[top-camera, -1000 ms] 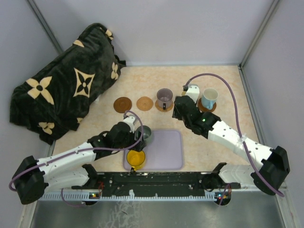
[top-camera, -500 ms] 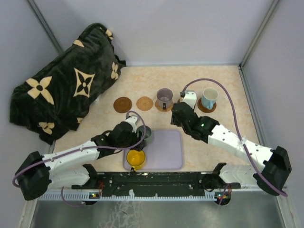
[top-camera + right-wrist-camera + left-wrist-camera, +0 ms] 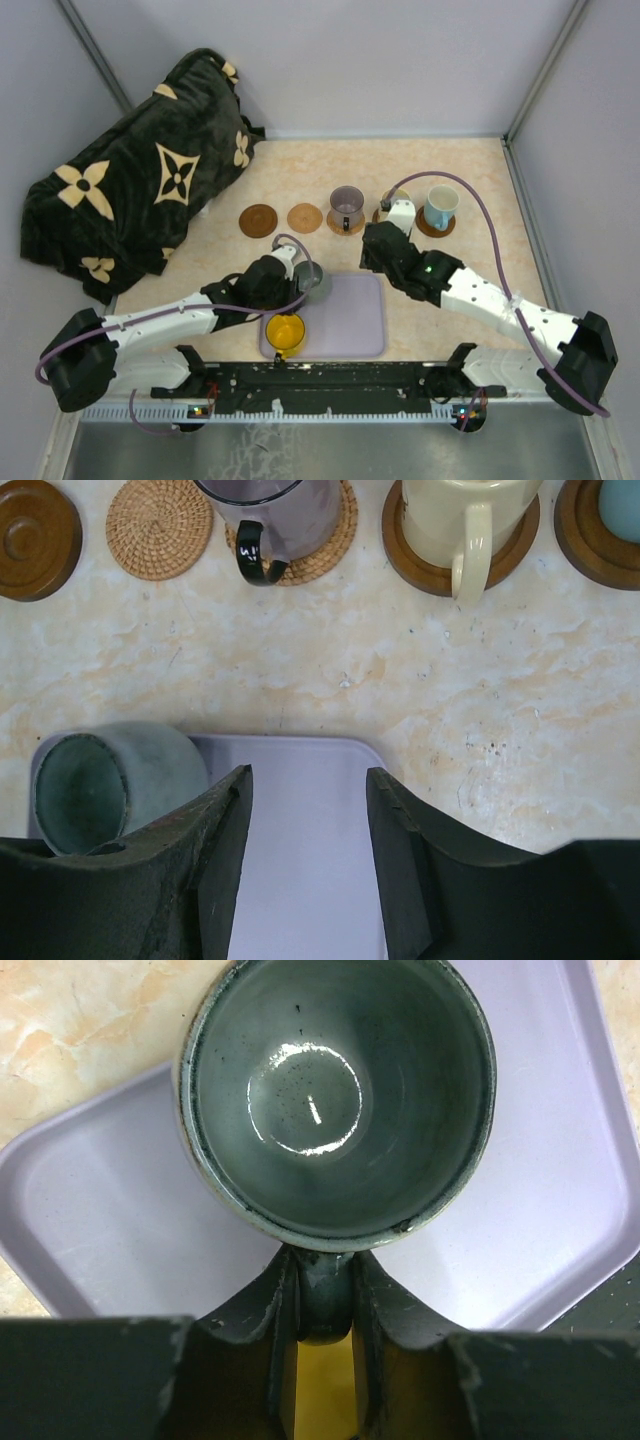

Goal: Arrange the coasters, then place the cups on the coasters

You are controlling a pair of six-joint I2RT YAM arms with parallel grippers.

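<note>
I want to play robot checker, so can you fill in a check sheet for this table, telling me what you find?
Surface: beige marbled table, lavender tray at near edge.
Job's things: dark coaster and woven coaster bare; purple-grey cup, cream cup, blue cup on coasters; yellow cup on tray.
Clutter: flowered black blanket, far left.
Grippers: left gripper shut on grey-green cup handle; right gripper open above tray.
Cables: purple left cable and right cable loop off wrists.
Surroundings: plain grey walls.
</note>
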